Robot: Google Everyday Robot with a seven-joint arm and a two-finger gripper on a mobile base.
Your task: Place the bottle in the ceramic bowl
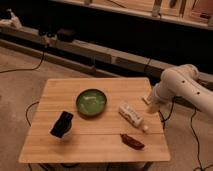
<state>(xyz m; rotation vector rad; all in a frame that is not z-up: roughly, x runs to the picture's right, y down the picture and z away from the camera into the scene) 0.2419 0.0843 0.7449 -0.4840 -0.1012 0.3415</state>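
The small white bottle [131,115] lies on its side on the wooden table [60,90], right of centre, with its cap toward the front right. The green ceramic bowl [91,102] sits at the table's middle, left of the bottle, with nothing in it. My gripper [149,101] is at the table's right edge, a little behind and to the right of the bottle, at the end of the white arm [179,85]. It holds nothing that I can see.
A dark reddish-brown oblong object [132,141] lies near the front right of the table. A black object [62,124] stands at the front left. Cables run on the floor, and a long low shelf [100,50] stands behind the table.
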